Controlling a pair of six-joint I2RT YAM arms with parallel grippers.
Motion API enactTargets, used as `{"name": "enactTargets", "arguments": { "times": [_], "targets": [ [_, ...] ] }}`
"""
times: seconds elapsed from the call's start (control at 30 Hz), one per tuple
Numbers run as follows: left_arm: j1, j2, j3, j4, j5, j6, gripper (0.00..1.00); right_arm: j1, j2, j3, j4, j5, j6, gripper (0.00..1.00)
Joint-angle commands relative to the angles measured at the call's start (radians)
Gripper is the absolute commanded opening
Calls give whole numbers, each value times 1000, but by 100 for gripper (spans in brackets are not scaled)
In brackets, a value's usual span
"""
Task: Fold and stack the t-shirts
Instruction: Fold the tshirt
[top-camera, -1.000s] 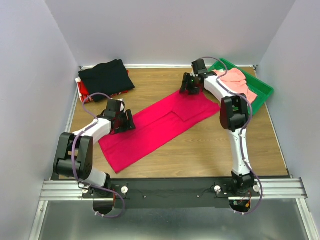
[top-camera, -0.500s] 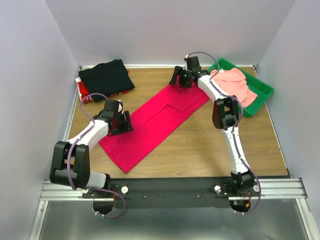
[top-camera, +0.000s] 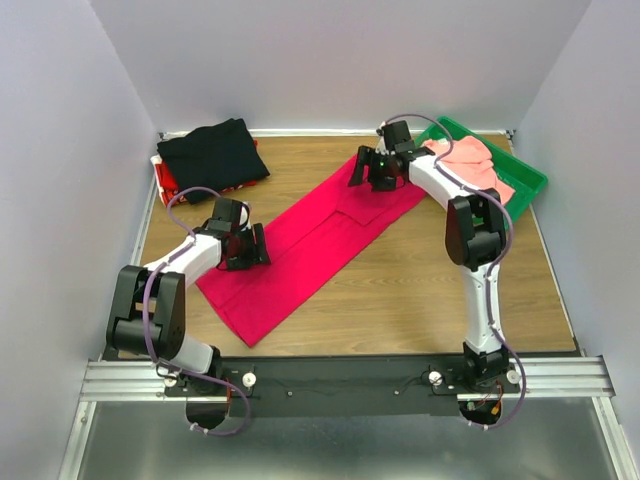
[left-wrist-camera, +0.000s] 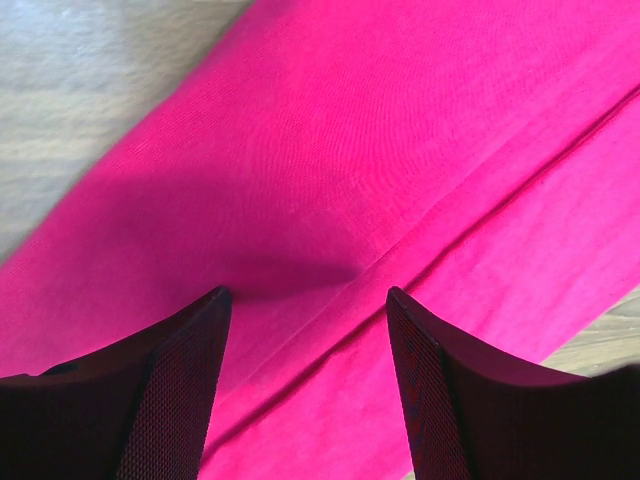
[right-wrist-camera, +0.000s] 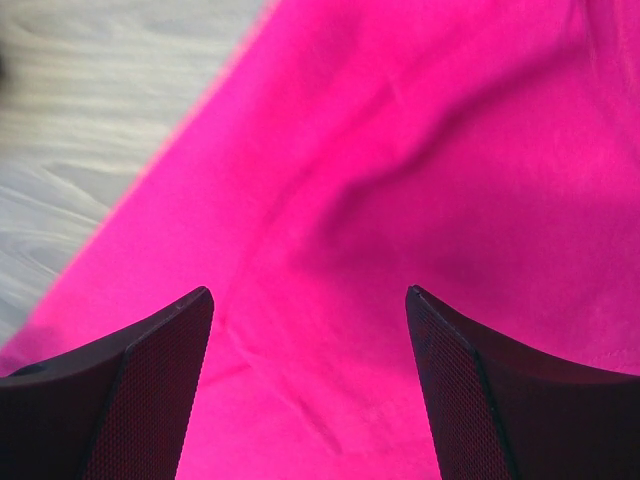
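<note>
The crimson-magenta t-shirt lies flat as a long folded strip, running diagonally across the table from near left to far right. My left gripper is open just above its left part; in the left wrist view a fold edge of the shirt runs between the jaws. My right gripper is open over the shirt's far end, and the right wrist view shows lightly wrinkled cloth below it. The black t-shirt lies folded at the far left. The salmon-pink t-shirt lies crumpled in the green tray.
A red and white edge shows under the black t-shirt. The green tray stands at the far right corner. Grey walls close in the wooden table on three sides. A metal rail with the arm bases runs along the near edge.
My right gripper went far-left and came back a little; the shirt's far end has shifted up-left and the strip runs more steeply. My left gripper has hardly moved.
</note>
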Motion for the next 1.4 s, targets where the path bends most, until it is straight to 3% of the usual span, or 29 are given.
{"name": "enactTargets", "arguments": {
  "times": [0.0, 0.17, 0.47, 0.6, 0.83, 1.03, 1.37],
  "targets": [
    [1, 27, 13, 9, 68, 15, 71, 0, 11, -76, -8, 31, -9, 84],
    [1, 47, -13, -10, 89, 0, 71, -2, 90, -33, -9, 39, -17, 84],
    [-22, 48, -76, -31, 178, -18, 71, 16, 326, 232, -11, -24, 28, 84],
    [-63, 48, -108, 1, 293, -26, 71, 32, 416, 355, -12, -50, 54, 84],
    [-154, 73, -134, 45, 376, -41, 71, 53, 548, 580, -11, -71, 103, 86],
    [-243, 163, -49, 96, 471, 6, 71, 52, 552, 602, -9, -24, 97, 91],
    [-269, 143, 120, 101, 419, 60, 72, 38, 469, 596, -8, -33, 23, 93]
  ]
}}
